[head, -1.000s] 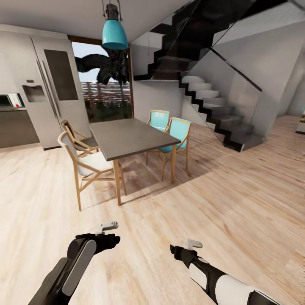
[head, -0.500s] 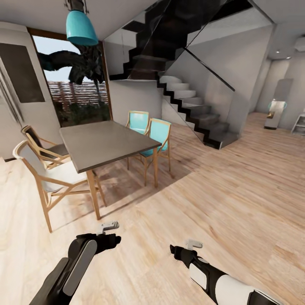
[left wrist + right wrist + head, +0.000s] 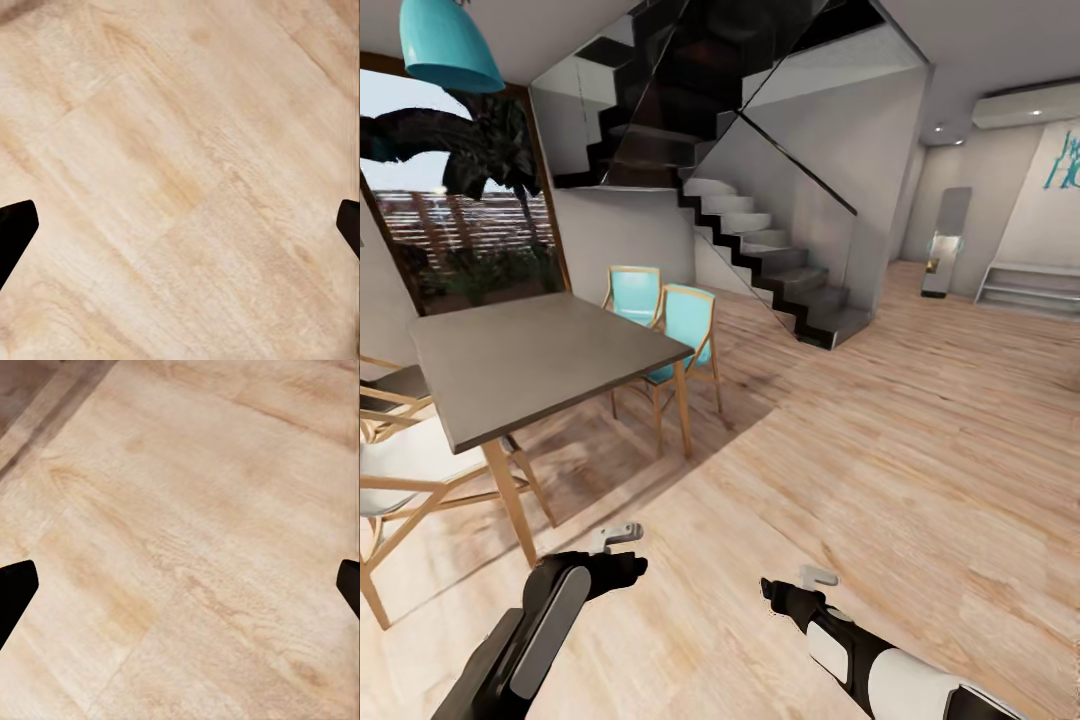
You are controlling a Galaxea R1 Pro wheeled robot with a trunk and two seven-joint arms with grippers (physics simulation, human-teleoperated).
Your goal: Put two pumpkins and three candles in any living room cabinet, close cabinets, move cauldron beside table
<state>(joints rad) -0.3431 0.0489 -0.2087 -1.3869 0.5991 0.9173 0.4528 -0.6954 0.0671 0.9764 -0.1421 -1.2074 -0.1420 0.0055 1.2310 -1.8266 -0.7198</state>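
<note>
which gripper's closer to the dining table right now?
Left. The left gripper hangs over the floor just off the dining table's near leg; the right gripper is farther out over open floor.

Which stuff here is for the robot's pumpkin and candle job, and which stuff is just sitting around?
For the job:
left gripper, open, holding nothing
right gripper, open, holding nothing

Just there:
dining table
two teal chairs
staircase
teal lamp
pale low shelf rack
wooden floor

Black arms (image 3: 540,630) with grey and white panels.
</note>
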